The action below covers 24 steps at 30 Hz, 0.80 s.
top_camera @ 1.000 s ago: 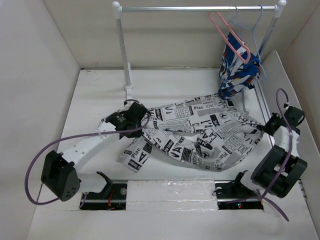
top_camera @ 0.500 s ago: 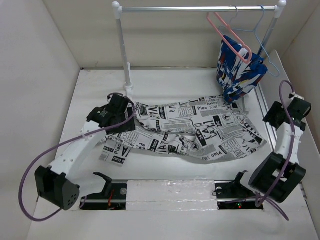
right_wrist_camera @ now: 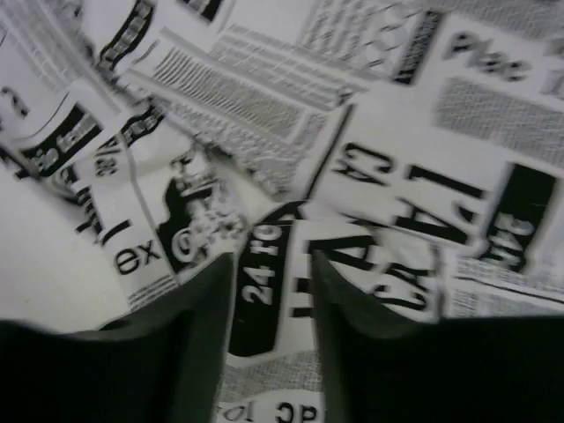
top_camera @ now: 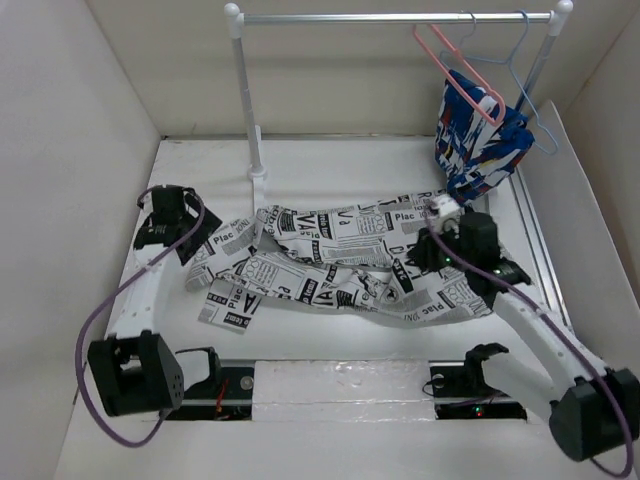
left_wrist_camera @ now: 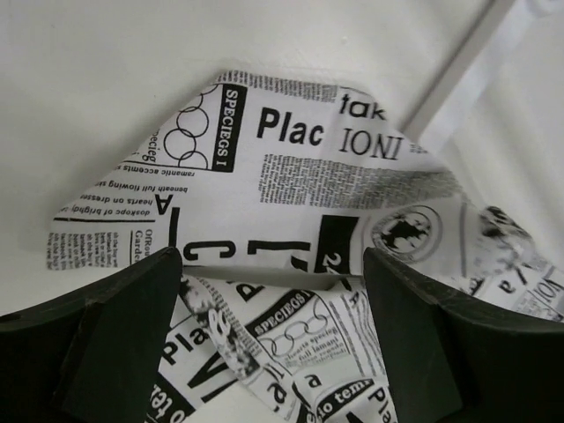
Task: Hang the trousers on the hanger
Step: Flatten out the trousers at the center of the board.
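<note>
Left claw (left_wrist_camera: 273,264): fingers spread wide, empty, at left end of trousers (top_camera: 350,265). Right claw (right_wrist_camera: 269,291): fingers narrowly apart above trousers, empty. Trousers: spread on table (top_camera: 350,165); hanger (top_camera: 465,80): on rail (top_camera: 380,17).

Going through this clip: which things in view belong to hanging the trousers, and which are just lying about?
Part of the job:
- trousers, spread on the table
- pink hanger, hooked on the rail

Just there:
- blue hanger, also on the rail
- blue, white and red garment, hanging below the rail's right end
</note>
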Motion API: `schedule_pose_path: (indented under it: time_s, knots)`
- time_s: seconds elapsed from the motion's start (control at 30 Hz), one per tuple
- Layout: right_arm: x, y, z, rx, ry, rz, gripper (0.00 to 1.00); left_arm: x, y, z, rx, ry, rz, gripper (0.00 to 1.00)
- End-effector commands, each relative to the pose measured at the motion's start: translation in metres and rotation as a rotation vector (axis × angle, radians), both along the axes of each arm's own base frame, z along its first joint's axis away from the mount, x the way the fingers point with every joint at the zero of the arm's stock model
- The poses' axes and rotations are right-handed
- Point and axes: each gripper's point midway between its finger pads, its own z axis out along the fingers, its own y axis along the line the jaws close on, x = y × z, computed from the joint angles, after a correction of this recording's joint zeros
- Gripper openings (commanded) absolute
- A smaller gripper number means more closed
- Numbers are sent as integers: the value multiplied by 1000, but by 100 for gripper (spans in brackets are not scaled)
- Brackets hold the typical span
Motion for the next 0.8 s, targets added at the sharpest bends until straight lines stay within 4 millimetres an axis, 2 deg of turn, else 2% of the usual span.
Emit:
schedule_pose_path:
  time_s: [0.0,0.03,0.07,0.1,0.13,0.17,0.23,0.27,0.37,0.4,0.47,0.5,0.53,0.6,0.63,0.67,0.73,0.77]
  knots:
    - [-5,46,-10,-81,-49,245,46,17,-1,-27,-36,22,31,80]
    - [-15,69,-15,-101,-43,341,63,17,1,-35,-28,37,37,80]
    - [-17,90,-34,-176,5,431,70,11,1,-65,-28,115,33,80]
    - [-26,100,-34,-177,2,470,70,11,1,-65,-28,116,33,80]
    - [-29,109,-38,-203,-2,511,71,8,1,-79,-27,162,27,80]
    - [-30,119,-52,-229,23,538,72,4,0,-89,-25,187,20,79]
    - [-36,137,-61,-249,16,584,72,-2,2,-107,-17,234,21,78]
    - [-35,144,-76,-265,38,596,72,-6,3,-115,-11,250,22,77]
    - [-35,159,-94,-296,48,630,68,-11,2,-137,-18,300,29,67]
    - [-37,161,-111,-323,89,639,54,-12,1,-142,-25,308,29,49]
    - [-42,168,-119,-347,106,663,43,-6,0,-150,-34,317,26,27]
    - [-46,170,-126,-356,123,673,31,-3,2,-152,-28,323,30,7]
    - [-48,167,-131,-357,140,668,21,-1,4,-158,-21,345,35,0]
    - [-66,173,-138,-356,161,714,6,21,10,-146,4,319,39,0]
    - [-77,170,-144,-365,183,728,2,27,12,-147,15,328,39,0]
    - [-85,168,-148,-377,197,738,0,49,17,-130,35,283,43,0]
    - [-111,169,-152,-394,226,789,0,65,29,-120,91,275,57,0]
    - [-124,163,-159,-407,251,810,0,83,34,-101,114,241,65,0]
